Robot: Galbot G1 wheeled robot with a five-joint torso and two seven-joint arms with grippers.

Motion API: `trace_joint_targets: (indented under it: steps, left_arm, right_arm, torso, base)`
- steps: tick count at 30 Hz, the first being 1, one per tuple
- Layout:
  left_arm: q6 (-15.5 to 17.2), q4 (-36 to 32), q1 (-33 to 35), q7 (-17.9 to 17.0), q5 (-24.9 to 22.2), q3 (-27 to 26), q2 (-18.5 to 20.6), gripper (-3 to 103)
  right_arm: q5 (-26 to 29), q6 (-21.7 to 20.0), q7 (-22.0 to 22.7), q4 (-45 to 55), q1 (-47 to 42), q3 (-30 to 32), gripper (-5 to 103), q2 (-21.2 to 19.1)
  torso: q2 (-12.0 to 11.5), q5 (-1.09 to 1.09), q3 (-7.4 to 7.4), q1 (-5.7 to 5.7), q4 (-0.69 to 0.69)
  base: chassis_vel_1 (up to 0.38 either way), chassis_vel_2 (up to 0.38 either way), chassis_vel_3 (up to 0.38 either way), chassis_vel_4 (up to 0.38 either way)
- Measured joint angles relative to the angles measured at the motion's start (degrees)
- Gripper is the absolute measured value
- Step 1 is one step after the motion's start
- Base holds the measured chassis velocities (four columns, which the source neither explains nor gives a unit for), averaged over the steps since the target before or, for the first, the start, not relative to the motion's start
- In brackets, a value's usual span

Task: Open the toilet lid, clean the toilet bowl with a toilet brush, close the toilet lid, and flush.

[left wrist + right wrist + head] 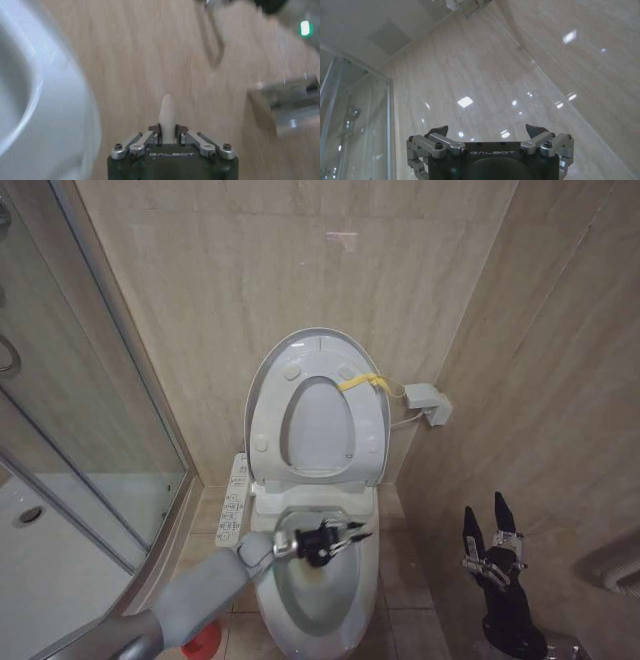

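Observation:
The toilet lid (318,340) stands raised against the back wall, its yellow strap (362,383) at the right edge and the seat ring (268,415) up in front of it. Below lies the open toilet bowl (312,610), also a white curve (30,93) in the left wrist view. My left gripper (335,538) hovers over the bowl's rear half, shut on the toilet brush's white handle (167,110), which pokes out between its fingers (168,131). The bristle head is hidden. My right gripper (487,515) waits open at the lower right, fingers up (487,129).
A red brush holder (203,640) sits on the floor left of the toilet. A control panel (235,500) runs along the toilet's left side. A glass shower enclosure (90,430) closes off the left; tiled walls stand behind and right, with a white box (428,402).

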Motion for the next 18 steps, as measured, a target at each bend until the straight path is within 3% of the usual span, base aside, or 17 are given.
trace_joint_targets:
  steps: [3,7,10,11,13,18]
  left_arm:
    - [-0.16,1.84,0.47,0.44,0.80,0.71,0.10,20]
    - [-1.72,7.44,2.18,1.46,1.97,-0.04,1.16,20]
    - [-1.40,4.92,1.87,1.09,0.72,-0.47,1.07,20]
    - [-0.50,1.62,0.59,0.21,-0.64,0.41,0.53,20]
    - [0.39,-0.87,-1.06,-0.58,-1.41,2.19,-0.13,20]
    - [0.07,5.05,-0.62,-0.39,0.65,3.63,0.18,20]
  right_arm:
    - [0.39,0.01,0.19,-0.59,0.82,0.60,100,-0.16]
    - [0.30,0.02,0.12,-0.67,0.65,0.09,100,-0.12]
    - [-0.12,0.05,0.00,-0.78,0.58,-0.01,100,-0.18]
    - [-0.32,0.04,0.01,-0.77,0.58,0.25,100,-0.08]
    - [-0.50,0.00,0.05,-0.65,0.66,0.38,100,0.14]
    - [-0.65,0.00,0.05,-0.41,0.49,0.07,100,0.14]
  torso:
    - [0.00,0.01,0.00,0.00,-0.03]
    - [-0.01,0.02,0.02,0.00,0.13]
    - [-0.01,0.01,0.01,0.00,0.16]
    - [-0.01,0.00,0.01,0.00,0.05]
    - [0.01,-0.01,-0.02,-0.01,-0.05]
    - [0.00,0.00,0.01,0.00,0.03]
  base:
    - [0.000,0.000,0.000,0.000]
    - [0.000,0.000,0.000,0.000]
    - [0.000,0.000,0.000,0.000]
    - [0.000,0.000,0.000,0.000]
    - [0.000,0.000,0.000,0.000]
    - [-0.020,-0.013,-0.001,-0.002]
